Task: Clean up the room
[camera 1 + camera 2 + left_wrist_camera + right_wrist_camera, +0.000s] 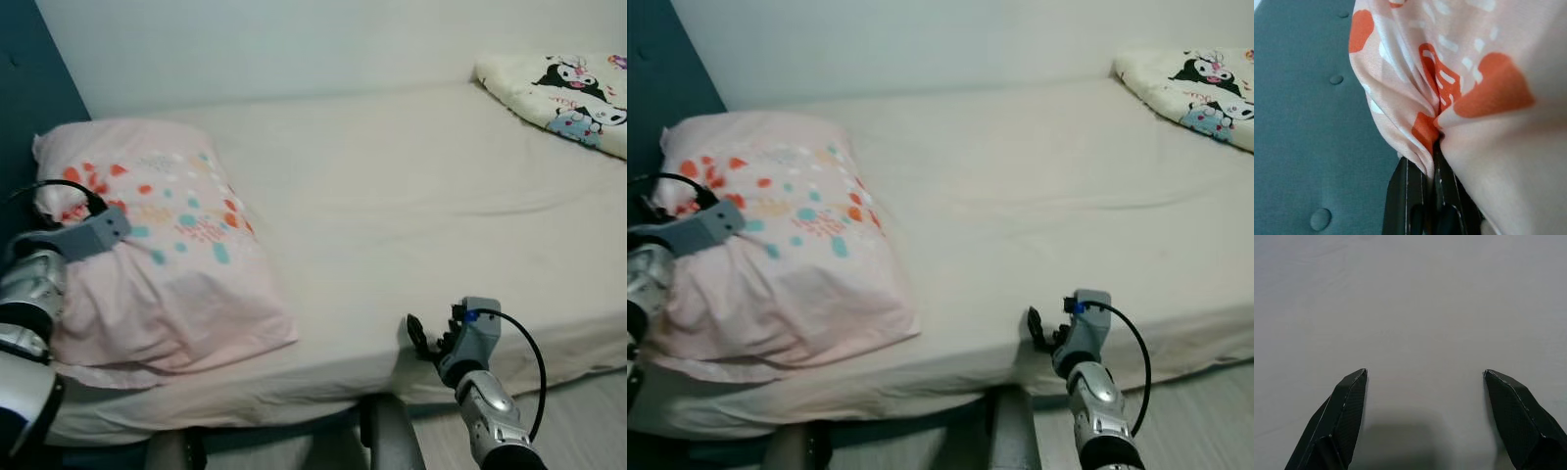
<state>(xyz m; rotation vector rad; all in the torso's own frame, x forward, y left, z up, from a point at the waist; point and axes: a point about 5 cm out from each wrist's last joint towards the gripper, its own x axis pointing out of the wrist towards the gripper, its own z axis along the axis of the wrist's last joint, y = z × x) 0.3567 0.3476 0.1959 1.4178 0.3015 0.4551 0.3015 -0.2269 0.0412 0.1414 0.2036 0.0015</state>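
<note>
Nearest the head camera, the right end effector [419,338] hangs low at the front edge of the bed [411,196], its two black fingers [1342,411] spread wide apart and holding nothing — in the right wrist view they frame only smooth, pale sheet with a soft shadow between them. On the robot's left, the left end effector [1432,196] is clenched on the pillow [162,250]: the left wrist view shows thin pink fabric with orange shapes and white dashes bunched into tight folds and pinched between the closed black fingers [1400,196]. That pillow is soft and plump, roughly rectangular, pale pink with scattered orange and teal spots, lying on the left end of the bed beside a dark teal tufted headboard [1308,122] — padded, with button dimples. Its near corner reaches close to the front edge of the mattress. A cream sheet, lightly wrinkled, covers the mattress, and a broad bare stretch of it lies open between the pillow and a quilted cartoon-print blanket [563,93] at the far right corner, well apart from both arms. Pale wall runs along the far edge of the bed.
</note>
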